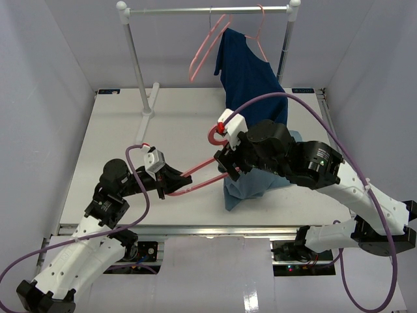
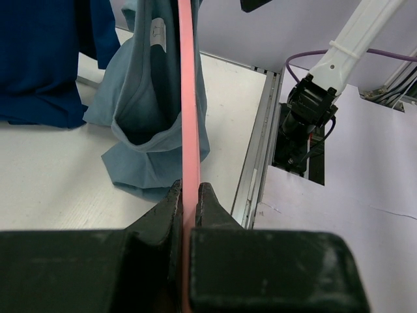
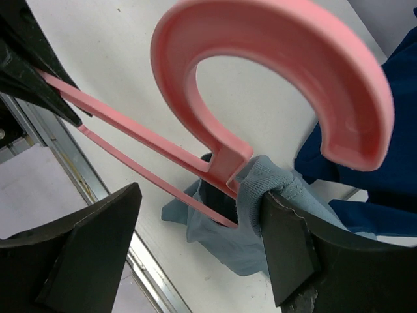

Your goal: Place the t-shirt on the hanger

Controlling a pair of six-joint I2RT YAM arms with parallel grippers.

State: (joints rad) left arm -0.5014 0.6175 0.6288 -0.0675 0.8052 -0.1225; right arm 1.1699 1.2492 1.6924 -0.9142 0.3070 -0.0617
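**Hanger part-way into shirt neck; L holds hanger, R at collar**

Top view: L gripper (image 1: 168, 182) is clenched on the near end of the pink hanger (image 3: 306, 39). L wrist cam confirms it: jaws closed tight on the thin bar, no gap.

R gripper (image 3: 203, 191): jaws spread wide, not pinching anything. A bunch of collar fabric sits against one finger only, just below the neck of the hook. Can't tell if that finger is hooked inside the collar or only touching it.

Key relation: the hanger's long axis runs approx 8 → 2 o'clock in top view, from L gripper toward R gripper, w/ the hook curling up toward 12. The t-shirt (image 1: 251, 186) lies at approx 3 o'clock from L gripper, at the far end of the bar and right under R gripper. R arm is clearly the nearer one to the cloth. In L wrist cam the bar goes straight out at 12 o'clock from the jaws and into the shirt's opening.

Shirt: slate blue-grey, soft and crumpled. It hangs as a loose pouch off the far part of the hanger, w/ its lower folds resting on the white table (image 1: 130, 130) near the front edge. The near shoulder of the hanger is bare.

Judgement: threading approx half done. Next move likely needs the collar pulled toward 8 o'clock along the bar, over the bare end.

Background at 12–1 o'clock: navy shirt (image 1: 251, 72) hanging on the rail (image 1: 195, 10), plus a spare pink hanger (image 1: 205, 52).
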